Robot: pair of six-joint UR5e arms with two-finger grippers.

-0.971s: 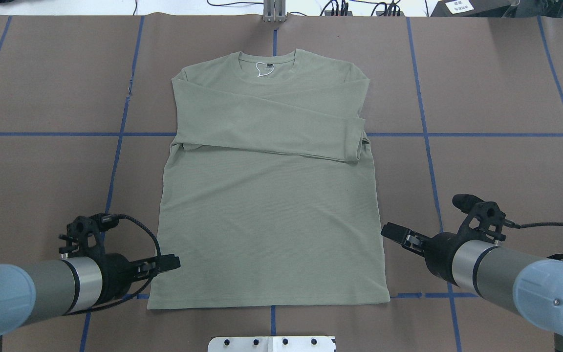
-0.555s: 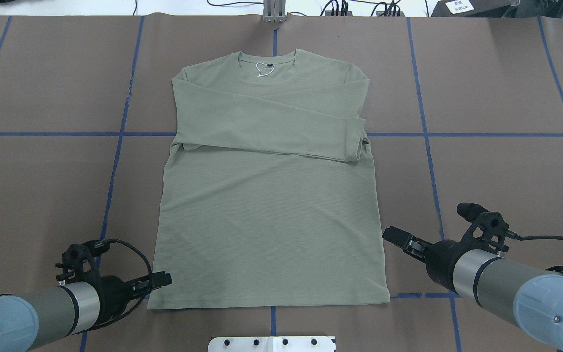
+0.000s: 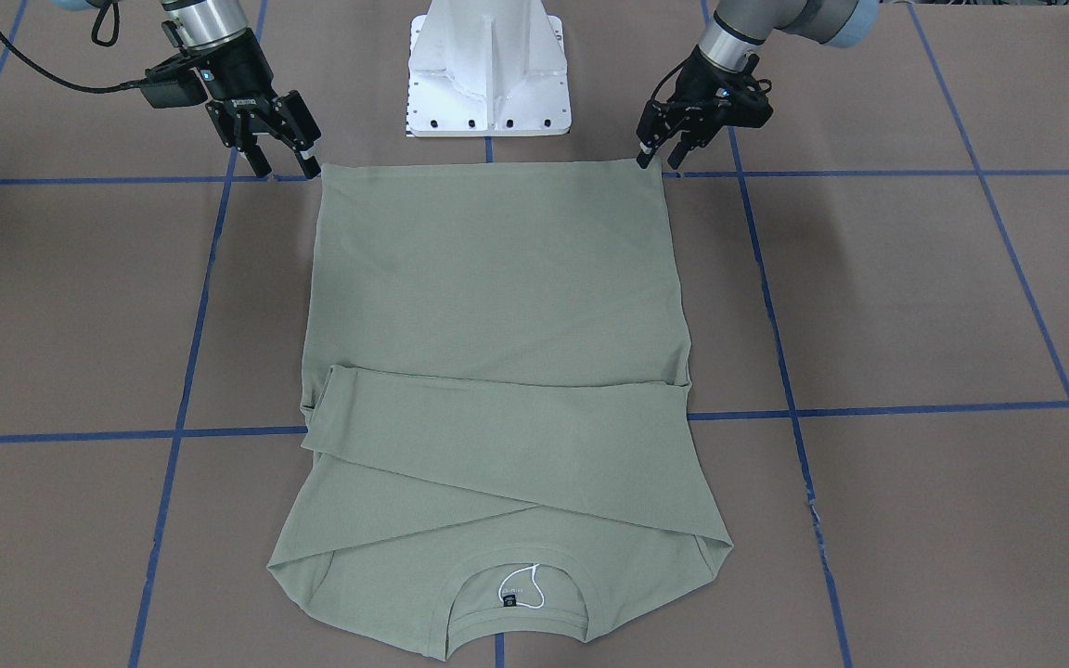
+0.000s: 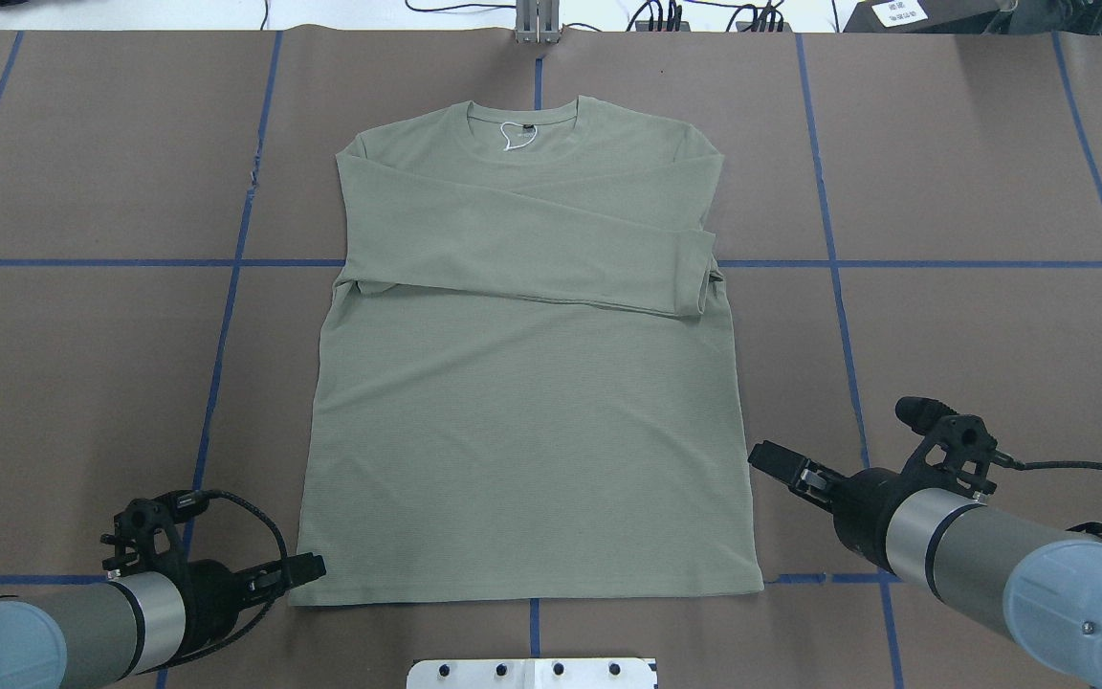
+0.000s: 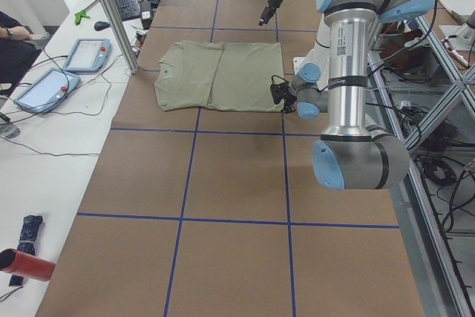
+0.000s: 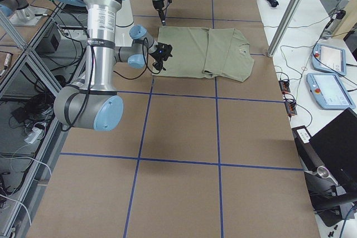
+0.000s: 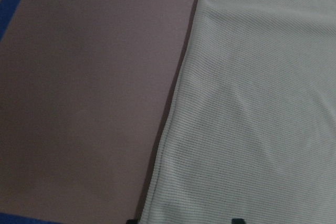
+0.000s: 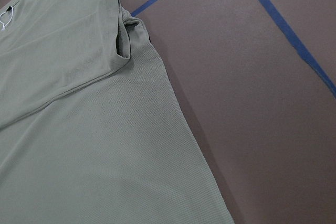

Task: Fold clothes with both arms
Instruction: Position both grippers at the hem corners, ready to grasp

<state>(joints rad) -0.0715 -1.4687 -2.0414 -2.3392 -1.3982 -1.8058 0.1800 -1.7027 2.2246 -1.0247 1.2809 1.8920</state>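
The pale sage-green shirt [image 4: 522, 431] lies flat on the brown table, collar at the far side, both sleeves folded across the chest. Its black neck label with white loop [image 4: 517, 137] shows inside the collar. My left gripper [image 4: 310, 568] is open, low at the shirt's near left hem corner; in the left wrist view the shirt's edge [image 7: 252, 103] runs between its fingertips. My right gripper [image 4: 769, 461] is open, just off the shirt's right side edge, a little beyond the near right hem corner. In the front view both grippers stand open at the hem corners, left [image 3: 658, 160] and right [image 3: 286, 167].
The white pedestal [image 3: 488, 74] stands just behind the shirt's hem, between the arms. Blue tape lines [image 4: 828, 263] cross the brown table cover. A metal post [image 4: 537, 24] stands at the far edge. Tablets [image 5: 87, 53] and cables lie on the side table beyond it.
My left gripper has moved back along the shirt's left edge down to the near hem corner. My right gripper shifted slightly nearer and then held still. The shirt has not moved.
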